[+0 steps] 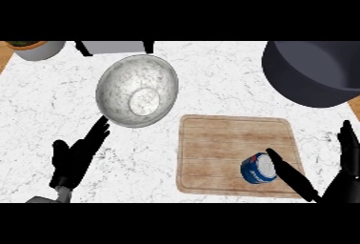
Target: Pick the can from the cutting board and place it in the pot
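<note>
Can on board, right hand beside it

Counter (225, 66) is white marble. You have a metal bowl (137, 90) at upper middle, upright, its rim near the left hand's fingertips. A small planter (35, 47) sits at the top left corner, and a grey box-like object (116, 46) lies along the top edge; you cannot tell what it is. The dark pot (316, 71) stands at upper right, close to the board (225, 143), with bare counter between them.

The can (259, 168) is on the board's lower right part, blue side and pale top showing, standing upright. Nothing else is on the board.

Your right hand (341, 183) comes in at the lower right. Its thumb reaches across the board's corner and lies just against the can's right side; its fingers stand straight off the board's right edge. The hand is spread, not closed round the can.

Your left hand (74, 159) rests at lower left, fingers straight, holding nothing.
</note>
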`<act>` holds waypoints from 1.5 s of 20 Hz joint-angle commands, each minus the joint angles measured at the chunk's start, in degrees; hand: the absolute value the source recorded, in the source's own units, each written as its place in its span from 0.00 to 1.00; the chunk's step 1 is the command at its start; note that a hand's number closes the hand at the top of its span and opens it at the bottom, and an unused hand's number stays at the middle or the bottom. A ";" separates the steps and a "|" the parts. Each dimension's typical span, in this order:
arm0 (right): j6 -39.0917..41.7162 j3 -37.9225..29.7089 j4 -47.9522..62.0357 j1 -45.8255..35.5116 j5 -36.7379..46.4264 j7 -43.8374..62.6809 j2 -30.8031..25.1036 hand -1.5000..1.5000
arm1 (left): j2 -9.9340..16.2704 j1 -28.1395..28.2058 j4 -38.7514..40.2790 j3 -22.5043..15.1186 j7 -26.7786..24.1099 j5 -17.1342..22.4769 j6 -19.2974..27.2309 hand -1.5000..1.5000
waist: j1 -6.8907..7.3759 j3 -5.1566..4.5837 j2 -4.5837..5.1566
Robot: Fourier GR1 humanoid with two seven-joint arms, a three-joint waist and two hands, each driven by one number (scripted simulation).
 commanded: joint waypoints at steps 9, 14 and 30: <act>17.74 4.86 -16.61 0.89 25.16 40.98 13.00 0.00 | -3.69 -5.80 5.01 -1.76 -0.19 -2.52 -0.74 0.50 | 3.86 0.25 0.92; 29.13 7.82 -15.16 2.10 19.30 48.10 12.85 0.00 | -4.32 -4.59 4.14 -1.79 0.05 -2.48 -1.13 0.50 | 4.19 0.49 0.70; 22.24 7.99 -14.74 15.71 16.10 35.40 10.50 0.00 | -6.55 -3.08 5.75 3.40 -1.51 -6.76 -6.34 0.50 | 3.71 0.60 0.43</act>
